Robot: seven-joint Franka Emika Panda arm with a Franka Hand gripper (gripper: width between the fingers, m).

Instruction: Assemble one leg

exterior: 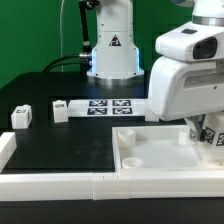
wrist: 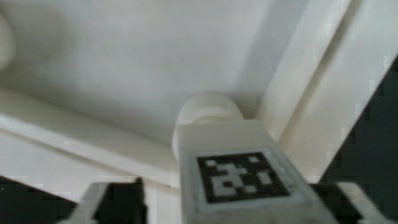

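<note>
Over the white panel (exterior: pixel 160 152) at 4 o'clock in the exterior view | end effector (exterior: pixel 206 136) closing around the leg (wrist: pixel 231 160) (tag face toward the wrist camera) | leg's rounded tip close beside the panel's raised rim | loose tagged block (exterior: pixel 22 117) on table (exterior: pixel 70 140) at 9 o'clock

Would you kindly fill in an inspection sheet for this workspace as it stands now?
Surface: black tabletop, white rail edging.
Job's things: small white tagged plastic leg between the hand's fingers, at the large white recessed panel; small white block and second white block lie loose.
Clutter: nothing seen.
Grippers: hand around leg; grip cannot be told.
Cables: dark cable by the white robot base.
Surroundings: marker board, green backdrop.
</note>
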